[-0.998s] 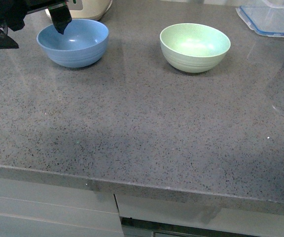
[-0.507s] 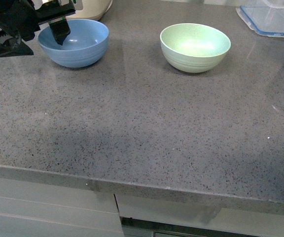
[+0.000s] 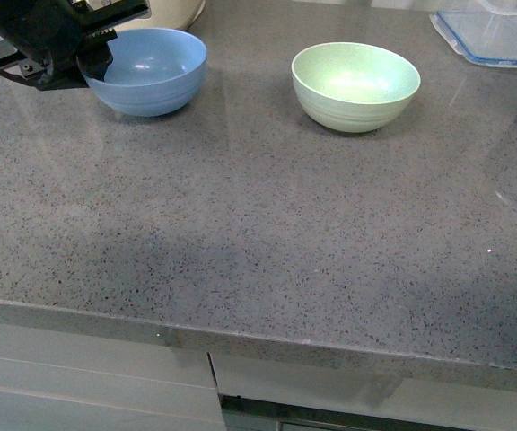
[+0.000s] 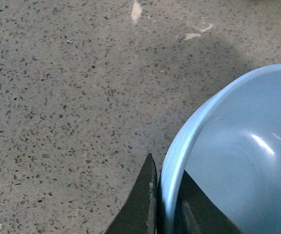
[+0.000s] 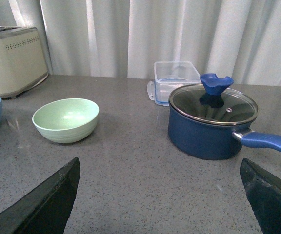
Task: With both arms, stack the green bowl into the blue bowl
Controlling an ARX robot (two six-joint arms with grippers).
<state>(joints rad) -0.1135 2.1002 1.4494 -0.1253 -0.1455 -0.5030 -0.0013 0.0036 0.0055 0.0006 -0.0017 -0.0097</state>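
**Blue bowl [image 3: 155, 67] has shifted toward the green bowl [image 3: 355, 85]**

The counter [image 3: 258, 233] between them lies bare, its front edge far off. The left gripper [image 4: 166, 185] pinches only the blue rim, so the bowl may tilt or slip. The right gripper [image 5: 160, 163] hangs spread open, empty.

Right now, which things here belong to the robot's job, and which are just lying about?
Job: round light-blue matte bowl, its rim clamped in the left pincer; round pale mint-green matte bowl, untouched; open right pincer.
Lying about: cream boxy toaster; clear plastic box; dark navy saucepan with glass lid.
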